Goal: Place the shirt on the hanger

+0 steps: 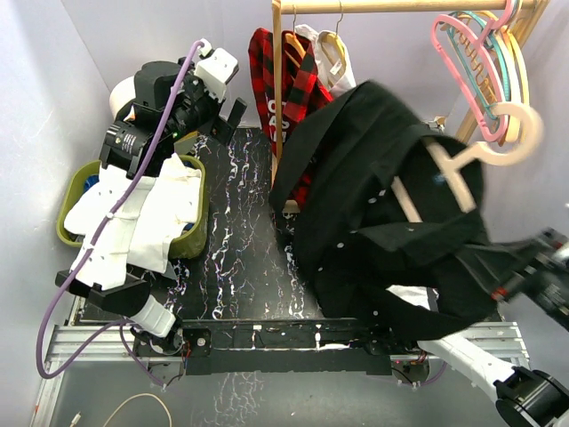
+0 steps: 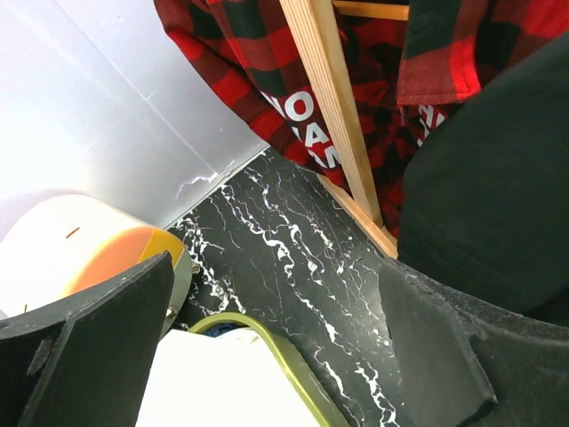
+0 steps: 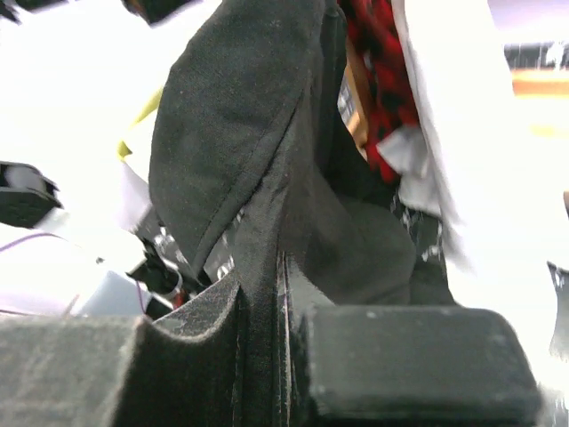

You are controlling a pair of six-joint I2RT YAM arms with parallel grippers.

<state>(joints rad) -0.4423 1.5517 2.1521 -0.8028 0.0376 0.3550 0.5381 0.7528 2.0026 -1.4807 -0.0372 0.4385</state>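
The black shirt (image 1: 364, 187) hangs lifted over the right half of the table, blurred by motion. The pale wooden hanger (image 1: 452, 173) shows inside its open collar; I cannot see its hook clearly. My right gripper (image 1: 484, 265) reaches in from the right and is shut on a fold of the shirt (image 3: 258, 133); in the right wrist view the right gripper (image 3: 283, 302) has its jaws pressed tight on the black cloth. My left gripper (image 1: 227, 120) is open and empty at the back left. In its wrist view the left gripper (image 2: 276, 356) is over the marble table, with the shirt (image 2: 498, 196) at the right.
A green basket (image 1: 197, 213) holding a white shirt (image 1: 133, 213) stands at the left. A wooden rack post (image 1: 276, 89) carries a red plaid shirt (image 1: 284, 80); pastel hangers (image 1: 480, 62) hang at the top right. A white-and-orange round object (image 2: 80, 249) sits by the wall.
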